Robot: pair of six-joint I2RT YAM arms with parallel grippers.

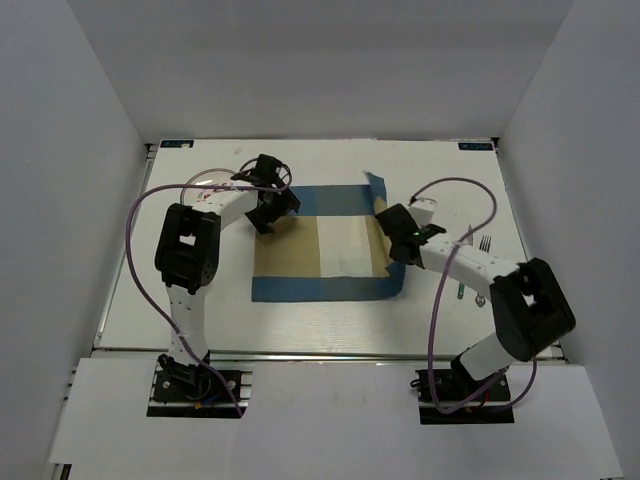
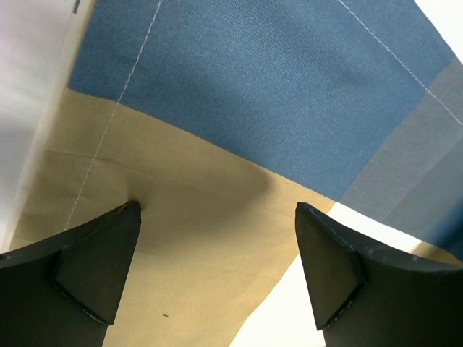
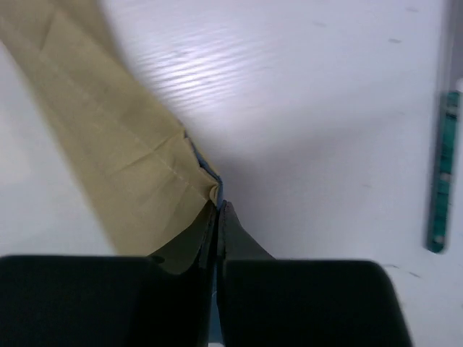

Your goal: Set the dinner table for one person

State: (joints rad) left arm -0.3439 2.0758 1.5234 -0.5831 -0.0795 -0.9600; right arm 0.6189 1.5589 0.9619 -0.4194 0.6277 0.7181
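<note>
Right wrist view: the right gripper (image 3: 217, 206) has its fingers pinched together on the tan edge of the checked placemat (image 3: 130, 159), over the white dinner table (image 3: 311, 87); a teal-handled utensil (image 3: 443, 166) lies at the right of the frame. Seen from its own wrist, the left gripper (image 2: 217, 217) hangs with fingers apart over the placemat's blue-and-tan cloth; from above, the table fills mid-frame, with the placemat at its centre.

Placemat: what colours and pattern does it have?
The placemat has blue bands along two opposite edges, with tan and white panels between them. It shows best in the top external view.
</note>
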